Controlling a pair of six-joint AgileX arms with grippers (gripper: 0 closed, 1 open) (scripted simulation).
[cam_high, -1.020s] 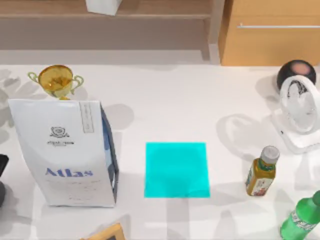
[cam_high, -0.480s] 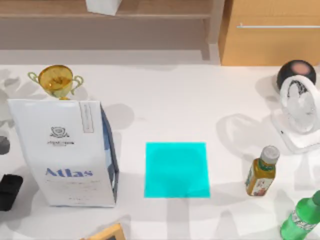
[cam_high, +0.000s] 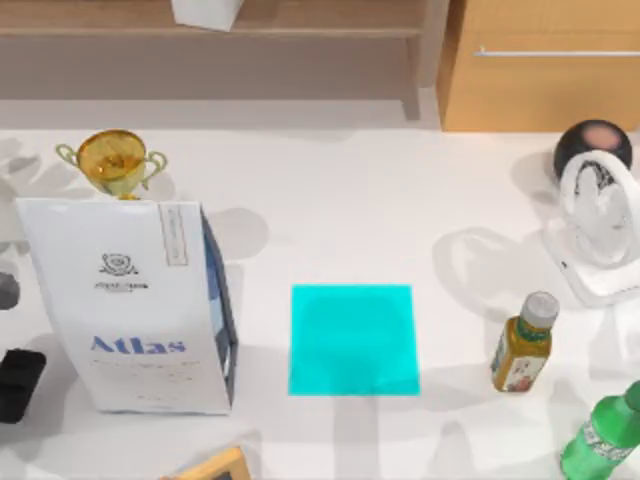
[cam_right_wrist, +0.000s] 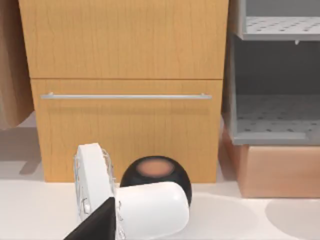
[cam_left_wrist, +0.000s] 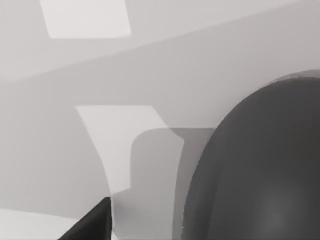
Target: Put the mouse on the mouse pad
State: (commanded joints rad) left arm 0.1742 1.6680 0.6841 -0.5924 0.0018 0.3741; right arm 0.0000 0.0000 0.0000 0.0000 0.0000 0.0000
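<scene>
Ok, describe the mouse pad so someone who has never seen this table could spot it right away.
Start at the tall white "Atlas" bag standing on the left of the white table. Just to its right, near the table's middle, lies the flat, thin, bright cyan mouse pad. Unlike the small yellow bottle with the white cap farther right, it is a plain, nearly square sheet.

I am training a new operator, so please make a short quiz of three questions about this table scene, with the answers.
1. Which thing stands just to the top view's left of the mouse pad? A: white Atlas bag; B: fan; C: trophy.
2. True or false: the mouse pad is bare.
3. How many bottles stand at the right side of the table?
Key: 1 A. 2 True. 3 Two: the yellow bottle and the green bottle.
</scene>
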